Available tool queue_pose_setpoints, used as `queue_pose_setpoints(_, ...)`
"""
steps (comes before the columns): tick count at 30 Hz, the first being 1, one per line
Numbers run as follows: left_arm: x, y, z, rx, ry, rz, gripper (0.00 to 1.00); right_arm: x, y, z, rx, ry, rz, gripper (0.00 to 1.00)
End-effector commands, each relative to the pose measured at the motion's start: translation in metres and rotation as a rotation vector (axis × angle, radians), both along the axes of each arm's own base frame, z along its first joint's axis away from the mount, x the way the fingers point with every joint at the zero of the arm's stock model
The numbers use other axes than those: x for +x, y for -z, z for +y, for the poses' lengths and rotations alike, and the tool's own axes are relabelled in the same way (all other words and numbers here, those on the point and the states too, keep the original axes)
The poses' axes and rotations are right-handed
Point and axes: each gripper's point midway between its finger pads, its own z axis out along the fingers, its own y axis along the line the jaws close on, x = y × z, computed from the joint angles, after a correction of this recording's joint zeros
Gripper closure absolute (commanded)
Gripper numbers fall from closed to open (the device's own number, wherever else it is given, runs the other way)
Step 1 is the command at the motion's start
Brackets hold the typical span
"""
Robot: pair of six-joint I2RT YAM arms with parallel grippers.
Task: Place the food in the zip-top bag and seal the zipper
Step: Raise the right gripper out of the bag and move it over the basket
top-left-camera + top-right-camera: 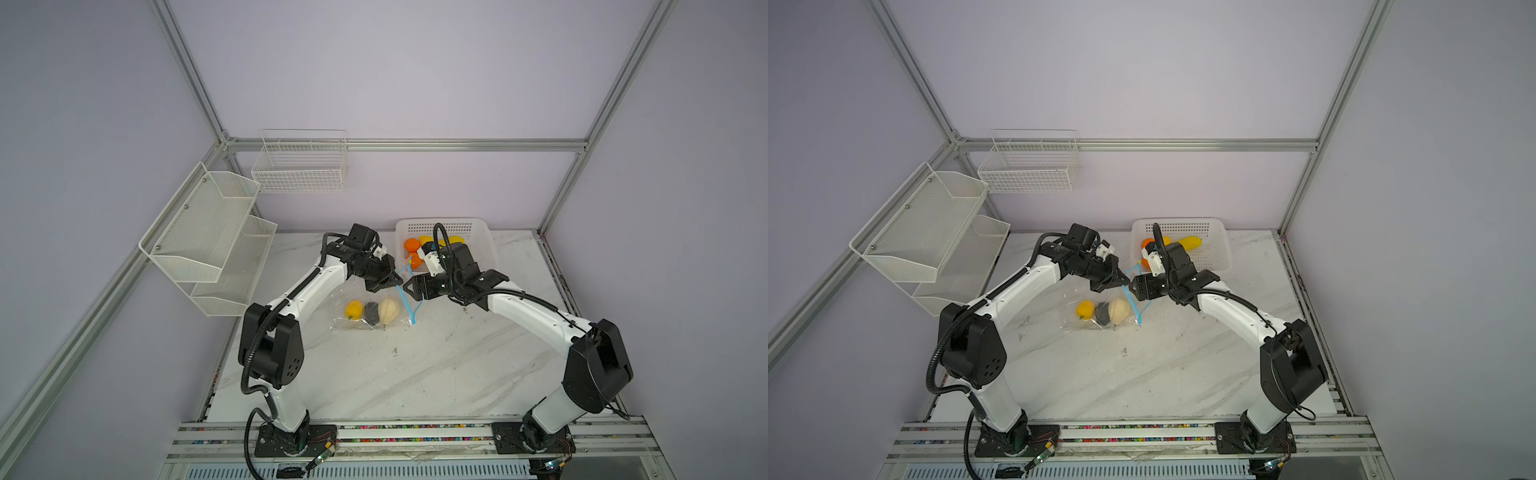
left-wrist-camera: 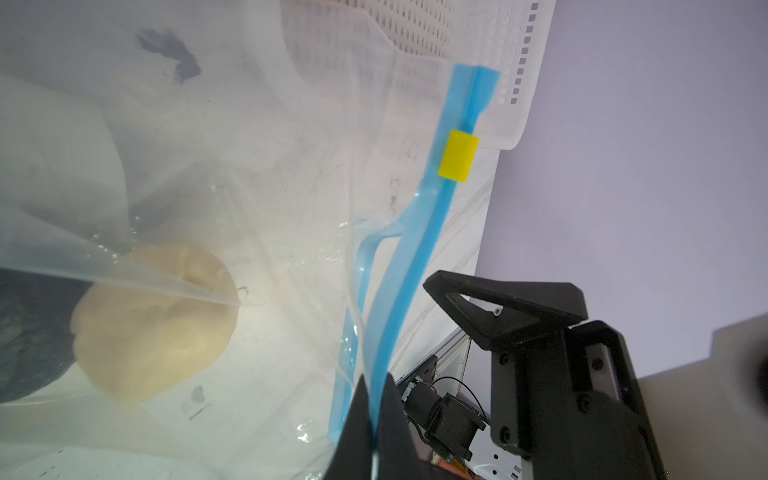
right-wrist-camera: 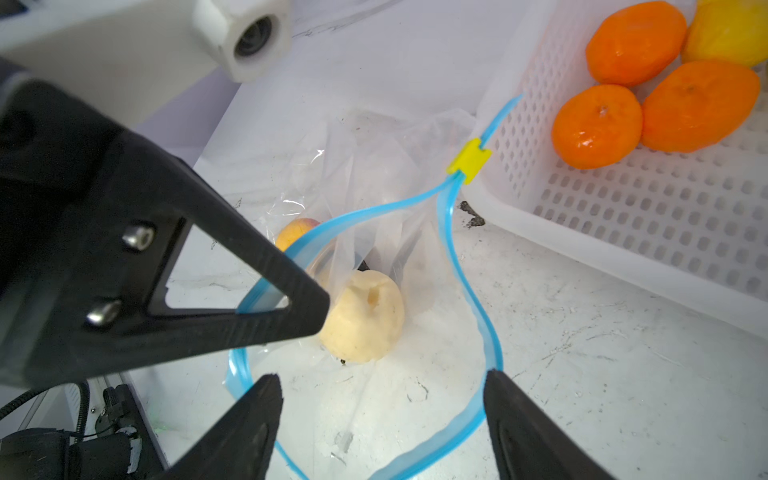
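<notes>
Left tool (image 2: pixel 372 388) pinches the zipper (image 3: pixel 451 232); right tool (image 3: pixel 382 384) gapes beside the basket (image 3: pixel 623 232).

My right tool (image 3: pixel 382 415) sits with jaws wide apart over the gaping mouth of the zip-top bag (image 3: pixel 374 158) on the tabletop (image 3: pixel 582 353). The zipper (image 3: pixel 453 249) loops open, its yellow tab (image 3: pixel 468 161) against the white basket (image 3: pixel 623 232). The left tool (image 3: pixel 299 303) pinches one lip. Inside the bag: cream-white bulb (image 3: pixel 365 316), yellow fruit (image 3: pixel 295 232). Three tangerines (image 3: pixel 596 124) lie in the basket.
</notes>
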Motion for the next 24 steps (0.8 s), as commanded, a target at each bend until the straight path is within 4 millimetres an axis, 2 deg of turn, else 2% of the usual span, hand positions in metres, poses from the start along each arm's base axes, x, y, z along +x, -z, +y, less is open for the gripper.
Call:
queue_pose_setpoints(1,0.0,-0.025,0.0,-0.037,0.003,-0.065,1.0,0.004,-0.015,-0.014,-0.012,0.041,-0.034,0.21)
queue_pose_setpoints(8,0.001,-0.024,0.0,-0.044,0.0,-0.065,1.0,0.015,-0.021,-0.026,-0.01,0.074,-0.052,0.22)
queue_pose_setpoints(24,0.006,-0.021,0.005,-0.044,-0.013,-0.058,1.0,0.03,-0.013,-0.036,-0.042,0.116,-0.061,0.23)
